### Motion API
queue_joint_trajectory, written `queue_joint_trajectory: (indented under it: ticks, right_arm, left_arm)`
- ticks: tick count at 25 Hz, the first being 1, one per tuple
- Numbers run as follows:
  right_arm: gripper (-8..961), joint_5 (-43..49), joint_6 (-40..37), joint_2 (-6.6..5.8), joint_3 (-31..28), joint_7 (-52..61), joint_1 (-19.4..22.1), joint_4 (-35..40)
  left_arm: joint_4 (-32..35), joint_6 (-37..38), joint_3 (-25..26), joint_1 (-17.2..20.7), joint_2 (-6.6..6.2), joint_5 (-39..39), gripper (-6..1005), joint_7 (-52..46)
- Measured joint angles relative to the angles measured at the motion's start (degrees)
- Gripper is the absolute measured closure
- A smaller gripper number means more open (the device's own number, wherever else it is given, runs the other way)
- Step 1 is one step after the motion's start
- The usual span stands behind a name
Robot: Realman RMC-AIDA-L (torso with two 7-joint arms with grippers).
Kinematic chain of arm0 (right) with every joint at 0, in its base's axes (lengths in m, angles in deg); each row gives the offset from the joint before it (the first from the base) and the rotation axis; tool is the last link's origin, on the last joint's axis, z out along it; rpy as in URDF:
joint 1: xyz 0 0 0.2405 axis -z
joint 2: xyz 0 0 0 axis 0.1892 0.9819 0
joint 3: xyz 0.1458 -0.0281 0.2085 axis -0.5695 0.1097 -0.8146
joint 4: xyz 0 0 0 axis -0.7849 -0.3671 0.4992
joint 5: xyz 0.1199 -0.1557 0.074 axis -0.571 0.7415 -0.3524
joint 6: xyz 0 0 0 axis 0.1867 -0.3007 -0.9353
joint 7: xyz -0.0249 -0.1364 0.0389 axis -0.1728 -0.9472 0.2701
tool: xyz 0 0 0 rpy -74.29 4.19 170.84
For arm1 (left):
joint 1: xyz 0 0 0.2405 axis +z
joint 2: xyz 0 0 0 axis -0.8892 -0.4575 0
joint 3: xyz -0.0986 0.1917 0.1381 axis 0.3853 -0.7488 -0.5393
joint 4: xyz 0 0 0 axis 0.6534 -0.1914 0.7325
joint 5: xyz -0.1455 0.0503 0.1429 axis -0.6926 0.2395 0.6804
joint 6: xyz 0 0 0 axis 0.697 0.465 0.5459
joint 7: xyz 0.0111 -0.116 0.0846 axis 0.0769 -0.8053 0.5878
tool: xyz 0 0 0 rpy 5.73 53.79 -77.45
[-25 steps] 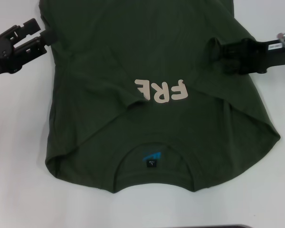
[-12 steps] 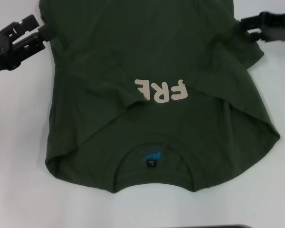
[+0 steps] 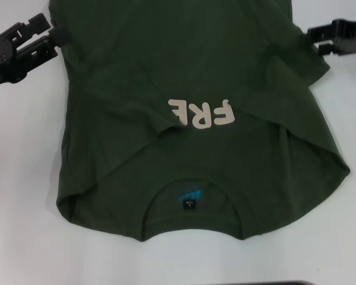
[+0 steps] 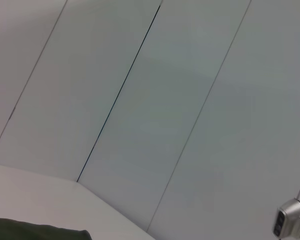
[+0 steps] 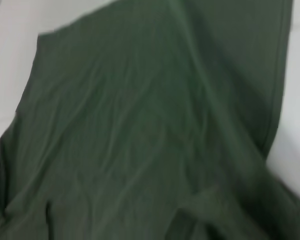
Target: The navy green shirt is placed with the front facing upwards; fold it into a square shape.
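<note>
You see the navy green shirt (image 3: 190, 119) flat on the table (image 3: 24, 178), collar nearest you, long axis running away; left gripper (image 3: 50, 37) and right gripper (image 3: 311, 37) flank its side edges, the right one nearer, finger state indeterminable.

One navy green shirt (image 3: 196, 71) is seen on one table (image 3: 24, 178). Two grippers are counted: the left gripper (image 3: 47, 37) and the right gripper (image 3: 315, 37).

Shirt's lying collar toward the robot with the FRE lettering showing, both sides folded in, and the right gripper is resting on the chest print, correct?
Not quite. In the head view the right gripper is off at the far right edge of the navy green shirt, well away from the FRE lettering. The rest stands: collar nearest the robot, sides folded in.
</note>
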State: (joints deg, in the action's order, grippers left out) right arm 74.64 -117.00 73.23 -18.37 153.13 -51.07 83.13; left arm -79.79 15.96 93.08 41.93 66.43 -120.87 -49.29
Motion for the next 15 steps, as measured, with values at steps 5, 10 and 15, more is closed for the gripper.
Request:
queue_joint_trajectory:
  ticks: [5, 10, 15]
  right_arm:
    - [265, 0.1, -5.3, -1.28, -0.4, 1.2, 2.2, 0.1]
    - [266, 0.1, -7.3, -1.93, -1.0, 1.9, 5.0, 2.3]
    - [266, 0.0, -7.5, -1.89, -2.4, 2.0, 6.8, 3.9]
  left_arm:
    - [-0.1, 0.2, 0.0, -0.1, 0.05, 0.0, 187, 0.0]
    - [0.1, 0.4, 0.0, -0.1, 0.14, 0.0, 187, 0.0]
    - [0.1, 0.4, -0.1, -0.2, 0.13, 0.0, 187, -0.5]
